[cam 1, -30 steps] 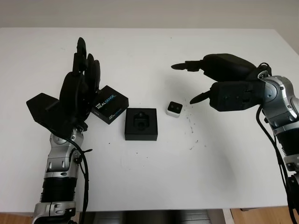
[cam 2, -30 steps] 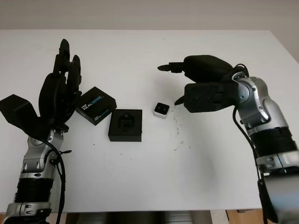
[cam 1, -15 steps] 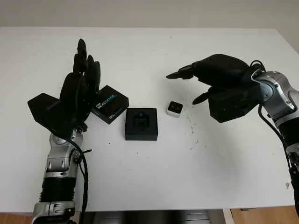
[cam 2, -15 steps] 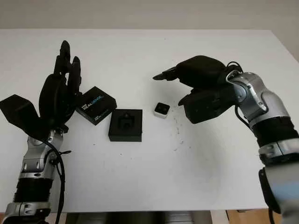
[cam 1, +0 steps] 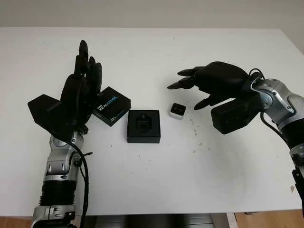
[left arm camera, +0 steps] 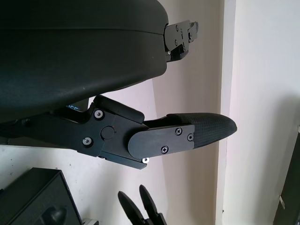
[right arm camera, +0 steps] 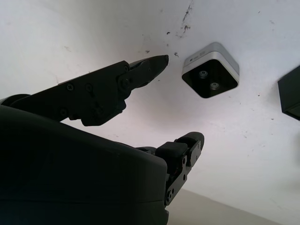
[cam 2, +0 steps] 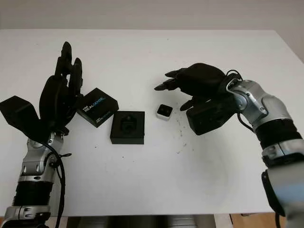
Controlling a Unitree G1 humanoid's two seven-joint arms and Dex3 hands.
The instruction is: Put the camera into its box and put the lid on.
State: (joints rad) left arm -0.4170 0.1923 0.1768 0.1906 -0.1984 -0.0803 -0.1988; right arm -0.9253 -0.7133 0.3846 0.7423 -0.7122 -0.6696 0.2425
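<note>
A small silver camera (cam 1: 177,110) with a black face lies on the white table, just right of the open black box (cam 1: 143,126) with its foam insert. The black lid (cam 1: 112,105), printed REALSENSE, lies tilted to the left of the box. My right hand (cam 1: 183,92) hovers open just above and to the right of the camera, not touching it. In the right wrist view the camera (right arm camera: 211,70) lies beyond my fingertips (right arm camera: 150,63). My left hand (cam 1: 85,71) is raised upright and open, left of the lid.
Dark specks (cam 1: 194,128) dot the white table (cam 1: 156,190) right of the camera. Bare tabletop stretches in front of the box and behind it to the far edge. A corner of the box (right arm camera: 290,93) shows in the right wrist view.
My right hand has come down and turned, its fingers now lower and closer over the camera. The left hand, box, lid and camera have not moved.
</note>
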